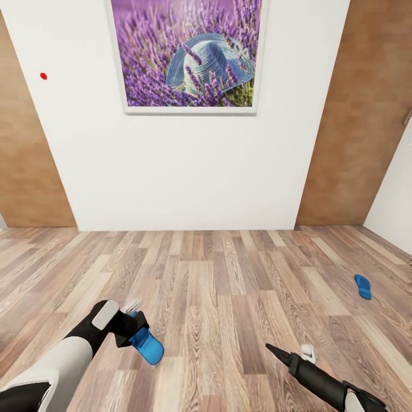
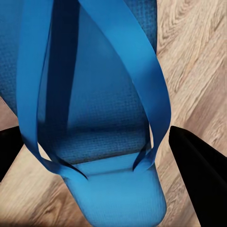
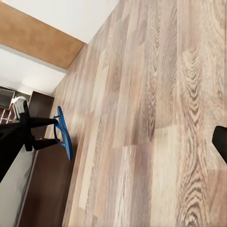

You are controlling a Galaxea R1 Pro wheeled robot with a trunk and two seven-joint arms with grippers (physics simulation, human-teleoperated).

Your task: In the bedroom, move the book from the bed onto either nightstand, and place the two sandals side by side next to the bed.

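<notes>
Left gripper (image 1: 135,333) clamped on one blue sandal (image 1: 146,347), carried above the floor (image 1: 217,286). Right gripper (image 1: 289,353) empty, aperture not readable. Sandal-carrying step in hand; next: set beside bed, then fetch second sandal (image 1: 362,286) lying far right.

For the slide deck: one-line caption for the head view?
Left claw carries one blue sandal above the wood-plank floor; second sandal lies far right.

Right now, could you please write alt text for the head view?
The left gripper holds a bright blue flip-flop sandal above the light-brown wood-plank floor. A second blue sandal lies far right.
</notes>
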